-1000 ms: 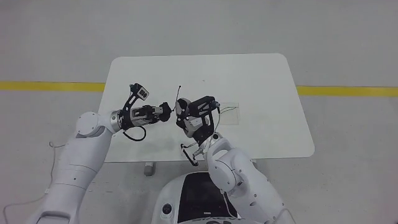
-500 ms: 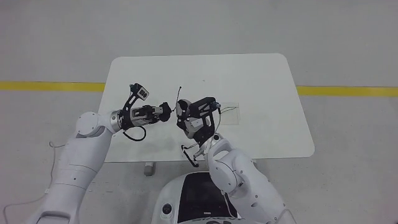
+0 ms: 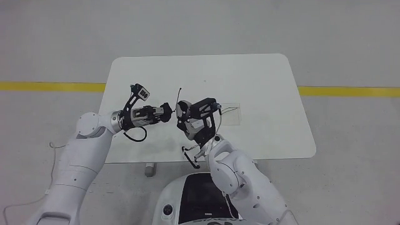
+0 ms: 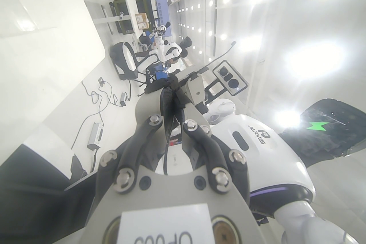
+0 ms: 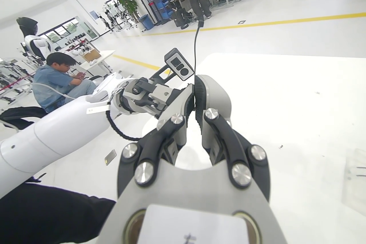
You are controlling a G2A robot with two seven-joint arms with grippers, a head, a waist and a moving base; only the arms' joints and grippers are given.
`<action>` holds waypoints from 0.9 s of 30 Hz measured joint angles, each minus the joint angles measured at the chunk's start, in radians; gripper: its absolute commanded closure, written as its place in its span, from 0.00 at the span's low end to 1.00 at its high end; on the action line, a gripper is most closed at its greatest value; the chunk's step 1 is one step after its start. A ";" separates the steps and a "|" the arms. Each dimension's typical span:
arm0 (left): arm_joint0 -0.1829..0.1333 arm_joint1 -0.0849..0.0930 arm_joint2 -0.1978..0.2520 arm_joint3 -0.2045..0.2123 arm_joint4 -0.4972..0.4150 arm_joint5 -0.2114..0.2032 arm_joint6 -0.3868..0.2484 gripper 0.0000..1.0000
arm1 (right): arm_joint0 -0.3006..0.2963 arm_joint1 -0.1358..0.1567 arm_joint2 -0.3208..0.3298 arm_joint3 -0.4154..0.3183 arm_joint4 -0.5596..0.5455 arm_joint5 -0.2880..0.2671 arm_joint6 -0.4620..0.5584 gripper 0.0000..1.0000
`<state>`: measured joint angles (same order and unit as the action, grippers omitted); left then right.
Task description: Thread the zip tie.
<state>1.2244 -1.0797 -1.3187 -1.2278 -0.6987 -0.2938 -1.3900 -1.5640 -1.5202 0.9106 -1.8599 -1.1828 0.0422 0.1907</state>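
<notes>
I have both arms held above the near-left part of the white table (image 3: pixel 262 81), tips meeting. A clear bag (image 3: pixel 230 114) lies flat on the table's near middle. The left pincer (image 4: pixel 171 93) is clamped shut on the lower stretch of the zip tie (image 5: pixel 195 56). Just beside it is the right pincer (image 5: pixel 195 90), also pinching the black strap, which stands up over the table, head at the top.

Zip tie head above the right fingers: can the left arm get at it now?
Probably not yet. Nothing stands between the zip tie head and the left fingers, but they are shut on its strap.
</notes>
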 measured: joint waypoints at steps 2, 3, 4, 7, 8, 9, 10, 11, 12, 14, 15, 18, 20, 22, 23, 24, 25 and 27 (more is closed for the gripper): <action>0.000 0.000 0.000 0.000 0.000 0.000 0.000 1.00 | -0.003 0.001 -0.001 -0.003 0.000 0.002 0.000 1.00; 0.000 0.000 0.000 0.000 0.000 0.000 0.000 1.00 | -0.004 0.002 -0.001 -0.004 -0.001 0.002 0.001 1.00; 0.000 0.000 0.000 0.000 0.000 0.000 0.000 1.00 | -0.006 0.003 -0.001 -0.005 -0.001 0.002 0.003 1.00; 0.000 0.000 0.000 0.000 0.000 0.000 0.000 1.00 | -0.010 0.006 -0.003 -0.006 0.001 -0.003 0.012 1.00; 0.000 0.000 0.000 0.000 0.000 0.000 0.000 1.00 | -0.010 0.006 -0.003 -0.006 0.003 -0.005 0.013 1.00; 0.000 0.000 0.000 0.000 0.000 0.000 0.000 1.00 | -0.011 0.007 -0.004 -0.007 0.006 -0.006 0.015 1.00; 0.000 0.000 0.000 0.000 0.000 0.000 0.000 1.00 | -0.011 0.008 -0.004 -0.007 0.012 -0.008 0.016 1.00; 0.000 0.000 0.000 0.000 0.000 0.000 0.000 1.00 | -0.012 0.008 -0.004 -0.007 0.017 -0.009 0.016 1.00; 0.000 0.000 0.000 0.000 0.000 0.000 0.000 1.00 | -0.011 0.008 -0.004 -0.007 0.022 -0.009 0.015 1.00; 0.000 0.000 0.000 0.000 0.000 0.000 0.000 1.00 | -0.010 0.009 -0.005 -0.006 0.026 -0.009 0.014 1.00; 0.000 0.000 0.000 0.000 0.000 0.000 0.000 1.00 | -0.009 0.009 -0.007 -0.006 0.026 -0.009 0.015 1.00; 0.000 0.000 0.000 0.000 0.000 0.000 0.000 1.00 | -0.007 0.011 -0.011 0.000 0.025 -0.006 0.021 1.00; 0.000 0.000 0.000 0.000 0.000 0.000 0.000 1.00 | -0.006 0.011 -0.013 0.003 0.026 -0.004 0.022 1.00; 0.000 0.000 0.000 0.000 0.000 0.000 0.000 1.00 | -0.005 0.012 -0.015 0.005 0.028 -0.002 0.021 1.00; 0.000 0.000 0.000 0.000 0.000 0.000 0.000 1.00 | -0.004 0.012 -0.015 0.007 0.030 -0.001 0.020 1.00; 0.000 0.000 0.000 0.000 0.000 0.000 0.000 1.00 | -0.003 0.012 -0.016 0.009 0.030 0.000 0.019 1.00; 0.000 0.000 0.000 0.000 0.000 0.000 0.000 1.00 | -0.002 0.013 -0.017 0.010 0.031 0.001 0.017 1.00; 0.000 0.000 0.000 0.000 0.000 0.000 0.000 1.00 | -0.001 0.013 -0.019 0.012 0.031 0.004 0.014 1.00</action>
<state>1.2244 -1.0797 -1.3187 -1.2278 -0.6987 -0.2938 -1.3900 -1.5650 -1.5070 0.8918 -1.8482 -1.1513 0.0465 0.2050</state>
